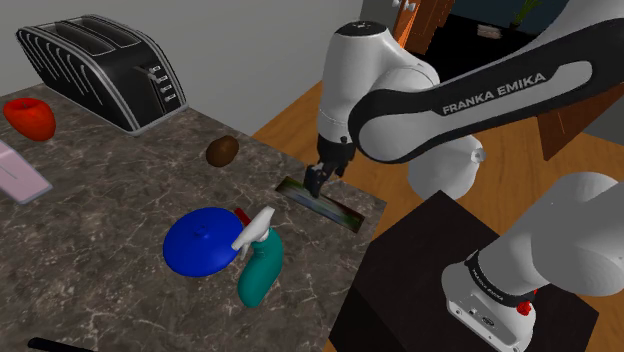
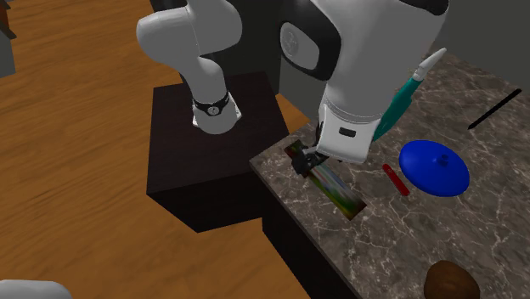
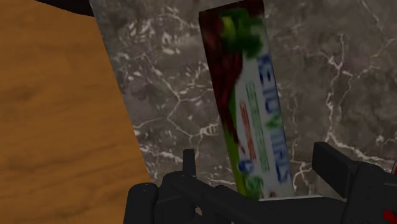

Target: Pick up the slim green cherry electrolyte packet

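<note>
The jaws stand spread astride the slim green-and-red printed packet flat on the dark marbled worktop, probably light, limp and slick: pinch across its narrow width.

Bare countertop around packet; spray bottle and blue disc nearby.

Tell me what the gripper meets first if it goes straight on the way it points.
Most likely the green packet, lying flat on the marble counter right under the open gripper; how far off is unclear.
</note>
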Robot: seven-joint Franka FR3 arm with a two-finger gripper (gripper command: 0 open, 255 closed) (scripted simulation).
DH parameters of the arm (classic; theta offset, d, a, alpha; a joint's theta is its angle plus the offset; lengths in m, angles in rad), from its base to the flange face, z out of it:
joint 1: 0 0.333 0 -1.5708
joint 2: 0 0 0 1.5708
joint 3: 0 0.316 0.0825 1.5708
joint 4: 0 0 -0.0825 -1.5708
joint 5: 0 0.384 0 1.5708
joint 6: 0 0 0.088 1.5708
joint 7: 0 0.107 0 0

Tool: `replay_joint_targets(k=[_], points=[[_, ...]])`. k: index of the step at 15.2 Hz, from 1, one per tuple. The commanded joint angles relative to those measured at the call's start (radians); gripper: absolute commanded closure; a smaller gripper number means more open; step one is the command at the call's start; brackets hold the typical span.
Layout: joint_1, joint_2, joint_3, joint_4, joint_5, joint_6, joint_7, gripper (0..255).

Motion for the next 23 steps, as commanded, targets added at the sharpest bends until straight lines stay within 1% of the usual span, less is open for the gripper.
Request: replay_joint_targets(k=[1, 8, 10, 11, 20, 23], points=[[0.005, 0.063, 0.024, 0.021, -0.014, 0.050, 0.034, 0], [-0.001, 0.139, 0.034, -0.012, -0.046, 0.156, 0.059, 0], [-0.002, 0.146, 0.034, -0.015, -0.050, 0.165, 0.062, 0], [-0.002, 0.144, 0.034, -0.018, -0.048, 0.166, 0.060, 255], [-0.002, 0.146, 0.034, -0.015, -0.050, 0.165, 0.062, 255], [0.001, 0.111, 0.031, -0.002, -0.033, 0.120, 0.049, 255]])
